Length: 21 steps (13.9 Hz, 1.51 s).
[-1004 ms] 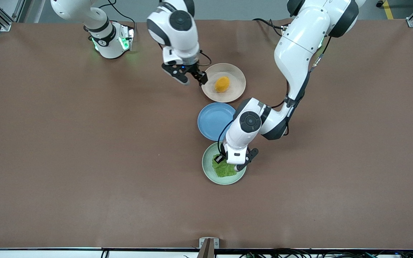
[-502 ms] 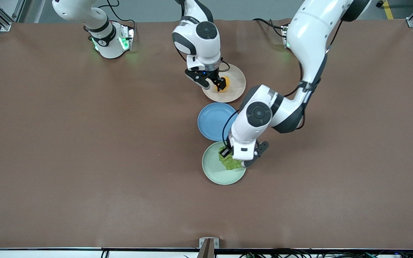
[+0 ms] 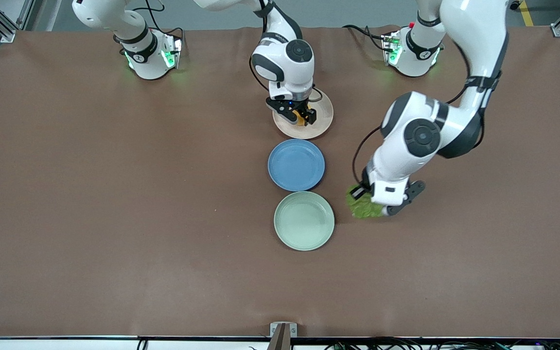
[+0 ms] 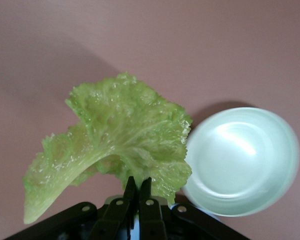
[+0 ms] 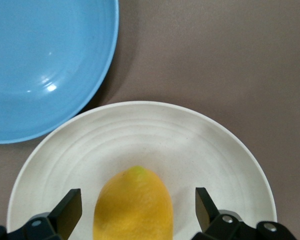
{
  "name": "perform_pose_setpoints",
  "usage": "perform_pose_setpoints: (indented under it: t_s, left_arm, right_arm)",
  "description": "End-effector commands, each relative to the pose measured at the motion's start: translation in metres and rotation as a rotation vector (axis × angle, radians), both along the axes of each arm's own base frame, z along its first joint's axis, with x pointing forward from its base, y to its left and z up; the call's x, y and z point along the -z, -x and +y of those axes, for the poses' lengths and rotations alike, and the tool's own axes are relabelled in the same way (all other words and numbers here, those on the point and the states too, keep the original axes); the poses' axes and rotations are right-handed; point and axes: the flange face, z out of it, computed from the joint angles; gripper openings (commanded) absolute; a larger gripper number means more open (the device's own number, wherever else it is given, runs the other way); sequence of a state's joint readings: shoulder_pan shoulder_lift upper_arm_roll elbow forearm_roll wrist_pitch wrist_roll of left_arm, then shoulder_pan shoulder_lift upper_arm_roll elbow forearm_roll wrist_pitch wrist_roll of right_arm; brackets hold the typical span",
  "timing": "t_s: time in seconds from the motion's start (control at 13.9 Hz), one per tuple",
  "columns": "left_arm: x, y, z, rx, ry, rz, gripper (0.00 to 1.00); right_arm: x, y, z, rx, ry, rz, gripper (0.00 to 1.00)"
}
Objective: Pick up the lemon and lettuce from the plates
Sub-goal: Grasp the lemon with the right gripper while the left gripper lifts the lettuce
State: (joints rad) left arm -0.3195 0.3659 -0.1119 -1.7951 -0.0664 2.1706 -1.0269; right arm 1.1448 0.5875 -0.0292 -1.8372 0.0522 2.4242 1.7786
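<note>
Your right gripper [image 5: 135, 212] is wide open straddling the lemon [image 5: 134, 205] on the beige plate [image 3: 320, 125], its long axis pointing 12 o'clock between the fingers, while the left gripper [image 4: 137, 192] is pinched on the lettuce [image 4: 115, 145] over bare table.

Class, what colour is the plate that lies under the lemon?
Beige-pink plate under the lemon; the front view shows it best.

Lemon [image 5: 134, 206] sits on the beige plate [image 5: 205, 145]. Right claw [image 5: 139, 210] spread wide, one finger [image 5: 67, 210] on each side of the lemon, neither touching it. Blue plate [image 5: 40, 65] just beside the beige one on the brown tabletop [image 5: 230, 55].
</note>
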Motion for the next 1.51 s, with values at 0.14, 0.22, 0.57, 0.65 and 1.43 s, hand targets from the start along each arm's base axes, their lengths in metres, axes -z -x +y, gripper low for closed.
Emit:
perform_pose_setpoints:
  t_s: [0.14,0.22,0.57,0.65,1.43]
  left_arm:
    - [0.032,0.053,0.062,0.071,-0.018,-0.069,0.0]
    - [0.044,0.059,0.071,0.079,-0.016,-0.088,0.0]
    - [0.082,0.077,0.103,0.124,-0.02,-0.113,0.0]
    - [0.089,0.083,0.108,0.155,-0.026,-0.099,0.0]
    - [0.126,0.082,0.147,0.157,-0.027,-0.11,0.01]
  right_arm:
    - [-0.005,0.006,0.01,0.015,-0.001,-0.026,1.0]
    - [-0.003,0.011,0.012,0.012,0.001,-0.025,0.99]
    - [-0.001,0.02,0.016,0.021,0.003,-0.025,0.9]
    - [-0.001,0.02,0.017,0.021,0.002,-0.025,0.89]
    - [0.005,0.013,0.024,0.006,0.0,-0.048,0.72]
